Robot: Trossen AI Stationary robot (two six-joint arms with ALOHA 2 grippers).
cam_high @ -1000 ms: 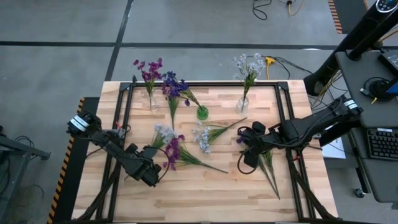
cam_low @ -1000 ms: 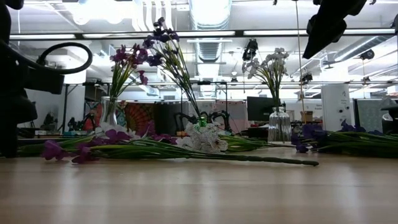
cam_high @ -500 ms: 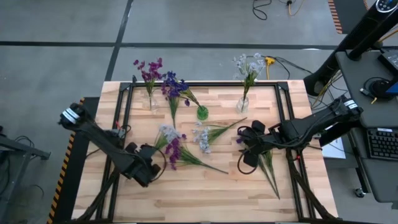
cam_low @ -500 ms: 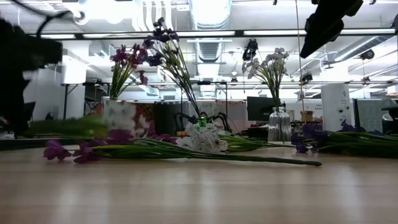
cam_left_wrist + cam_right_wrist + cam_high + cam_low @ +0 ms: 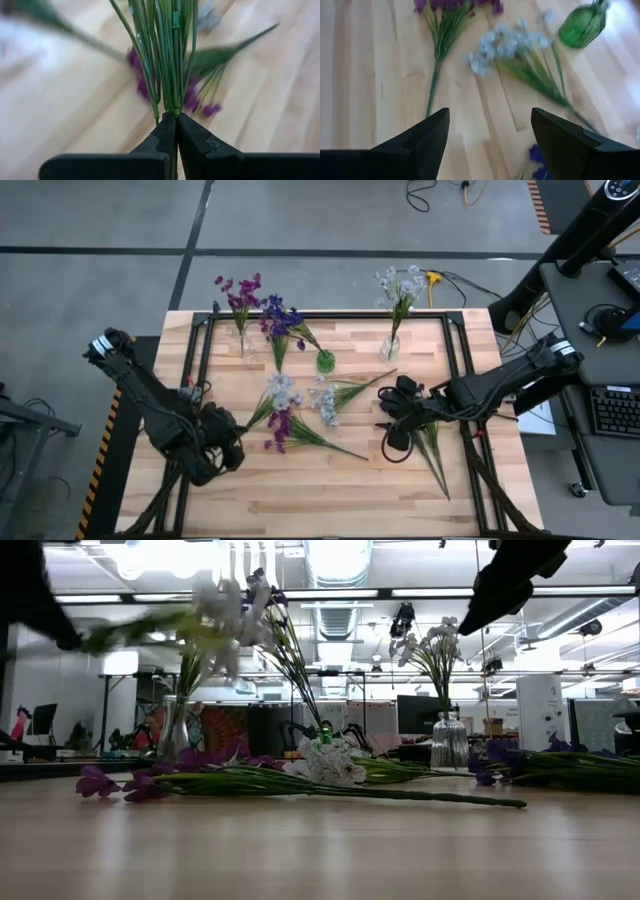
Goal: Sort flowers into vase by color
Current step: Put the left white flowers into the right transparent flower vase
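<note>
My left gripper [image 5: 237, 436] is shut on a pale white-blue flower sprig [image 5: 281, 390] at the table's left. In the low view the sprig [image 5: 215, 612] shows high above the table. A magenta flower [image 5: 281, 425] and another pale flower [image 5: 325, 402] lie flat on the wood. My right gripper [image 5: 390, 432] hovers open at the table's right, over a dark blue-violet flower [image 5: 432, 448] that lies there. Three vases stand along the far edge: a clear vase [image 5: 244, 343] with magenta flowers, a green vase [image 5: 325, 362] with dark blue-violet ones, and a clear vase [image 5: 390, 347] with pale ones. My left gripper pinches the lower end of the sprig's green stems [image 5: 170, 106] between its two fingers [image 5: 161, 134]. The fingers slant down toward the table's right and lie along the stems. The sprig juts out ahead of the fingertips, lifted clear of the table.
A black metal frame [image 5: 205, 355] borders the wooden table top on the left, right and far sides. The right wrist view shows the magenta flower [image 5: 442, 15], the lying pale flower [image 5: 506, 46] and the green vase [image 5: 582, 25]. Bare wood [image 5: 320, 495] lies near the front edge.
My left gripper has risen, tipping from steeply downward to a slant. It stays shut on the pale sprig, which has come up off the table, its blossoms swinging high. The magenta flower beneath stays on the wood.
</note>
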